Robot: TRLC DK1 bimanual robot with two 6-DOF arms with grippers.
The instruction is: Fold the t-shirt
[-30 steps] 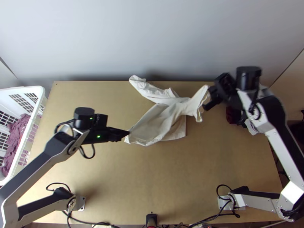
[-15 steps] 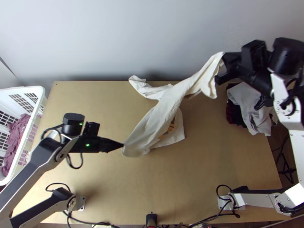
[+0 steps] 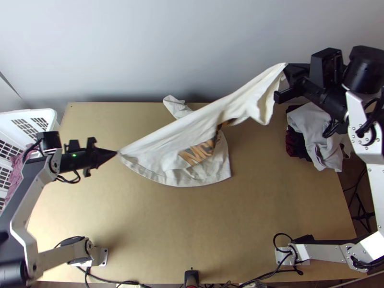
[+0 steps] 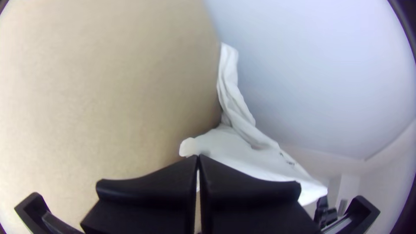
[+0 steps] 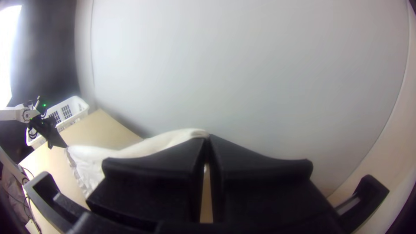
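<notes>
White basket (image 3: 25, 112) left | clothes pile (image 3: 313, 132) far right | wall (image 3: 182, 48) kinda boxing in the far side | left gripper (image 3: 116, 152) + right gripper (image 3: 286, 67) both pinching t-shirt (image 3: 192, 129), lol

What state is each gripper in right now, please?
Left gripper: closed, holding one end of the shirt.
Right gripper: closed, holding another part.
</notes>
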